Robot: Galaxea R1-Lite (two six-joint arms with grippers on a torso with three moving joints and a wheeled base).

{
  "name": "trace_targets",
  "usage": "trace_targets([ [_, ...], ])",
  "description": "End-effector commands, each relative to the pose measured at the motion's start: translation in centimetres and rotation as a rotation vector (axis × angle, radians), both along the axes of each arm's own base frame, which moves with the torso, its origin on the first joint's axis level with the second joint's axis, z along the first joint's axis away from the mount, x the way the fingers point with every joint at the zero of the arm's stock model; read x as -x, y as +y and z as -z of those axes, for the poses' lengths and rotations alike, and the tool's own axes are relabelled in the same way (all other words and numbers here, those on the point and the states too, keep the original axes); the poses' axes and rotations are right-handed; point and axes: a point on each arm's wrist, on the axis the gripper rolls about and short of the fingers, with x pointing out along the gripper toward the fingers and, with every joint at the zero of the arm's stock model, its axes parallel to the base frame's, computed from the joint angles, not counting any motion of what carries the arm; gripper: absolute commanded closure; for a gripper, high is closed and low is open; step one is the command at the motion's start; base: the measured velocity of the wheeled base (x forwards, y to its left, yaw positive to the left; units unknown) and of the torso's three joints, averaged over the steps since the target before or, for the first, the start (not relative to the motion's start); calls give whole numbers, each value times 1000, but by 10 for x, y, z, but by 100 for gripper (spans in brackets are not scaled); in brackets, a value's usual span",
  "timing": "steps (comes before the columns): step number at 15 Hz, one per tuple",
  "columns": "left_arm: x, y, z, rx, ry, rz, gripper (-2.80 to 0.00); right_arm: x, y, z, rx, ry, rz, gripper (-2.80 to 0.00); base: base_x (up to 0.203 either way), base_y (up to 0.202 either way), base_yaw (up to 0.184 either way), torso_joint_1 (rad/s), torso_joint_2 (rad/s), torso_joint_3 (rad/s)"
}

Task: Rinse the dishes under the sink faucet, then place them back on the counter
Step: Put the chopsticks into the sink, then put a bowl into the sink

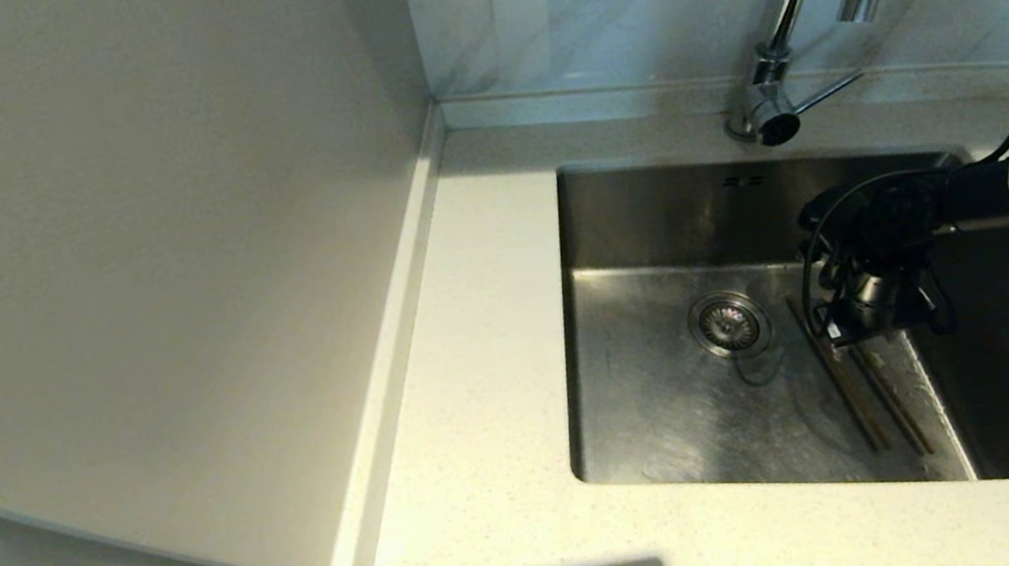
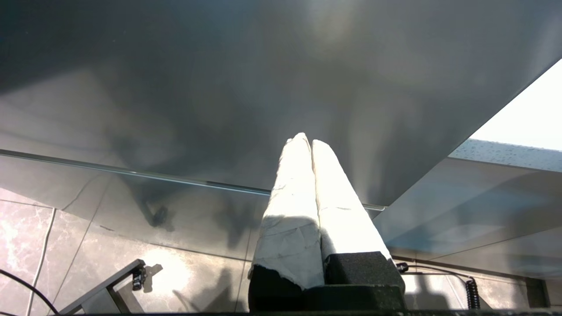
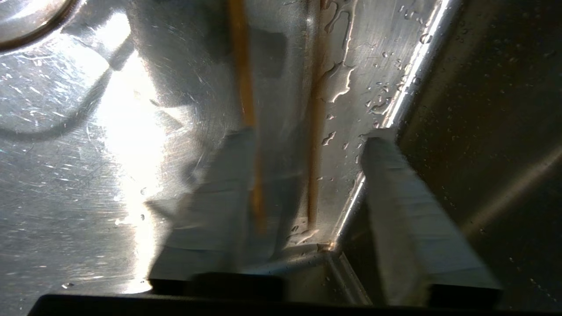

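Observation:
Two brown chopsticks [image 1: 874,412] lie side by side on the wet floor of the steel sink [image 1: 656,411], close to its right wall. My right gripper [image 1: 863,343] reaches down over their far ends. In the right wrist view it [image 3: 309,138] is open, and both chopsticks [image 3: 312,145] run between its two fingers; one finger stands at the sink's right wall. The chrome faucet [image 1: 789,0] rises behind the basin with no water running. Neither the yellow-green bowl nor the pink bowl is in view. My left gripper [image 2: 307,141] is shut and empty, parked low beside a cabinet front.
The off-white counter [image 1: 479,378] wraps the sink's left and front sides, with a raised rim against a tall side panel [image 1: 130,282]. The drain strainer [image 1: 730,324] sits mid-basin. The faucet's thin lever [image 1: 830,90] points right. Water drops [image 3: 338,83] lie near the chopsticks.

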Motion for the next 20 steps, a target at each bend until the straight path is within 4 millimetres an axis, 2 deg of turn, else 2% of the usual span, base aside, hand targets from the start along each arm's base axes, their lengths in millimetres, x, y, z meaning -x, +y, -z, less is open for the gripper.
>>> trace_targets([
  [1, 0, 0, 0, 0, -4, -1, 0, 2, 0, -5, -1, -10, 10, -280, 0, 0, 0, 0, 0, 0],
  [3, 0, 0, 0, 0, -4, -1, 0, 8, 0, -24, -5, -48, 18, -280, 0, 0, 0, 0, 0, 0],
  [5, 0, 0, 0, 0, -4, -1, 0, 26, 0, -66, -13, -112, 23, -280, 0, 0, 0, 0, 0, 0],
  [8, 0, 0, 0, 0, -4, -1, 0, 81, -1, -153, -57, -245, -3, -280, 0, 0, 0, 0, 0, 0],
  [10, 0, 0, 0, 0, -4, -1, 0, 121, -7, -197, -55, -302, -64, -280, 0, 0, 0, 0, 0, 0],
  [11, 0, 0, 0, 0, -4, -1, 0, 137, -11, -213, -32, -318, -103, -280, 0, 0, 0, 0, 0, 0],
  [14, 0, 0, 0, 0, -4, -1, 0, 166, -27, -239, -5, -358, -211, -280, 0, 0, 0, 0, 0, 0],
  [17, 0, 0, 0, 0, -4, -1, 0, 175, -41, -242, -14, -357, -209, -280, 0, 0, 0, 0, 0, 0],
  [18, 0, 0, 0, 0, -4, -1, 0, 177, -46, -242, -19, -355, -197, 0, 0, 0, 0, 0, 0, 0],
  [20, 0, 0, 0, 0, -4, -1, 0, 178, -54, -241, -18, -352, -171, 0, 0, 0, 0, 0, 0, 0],
])
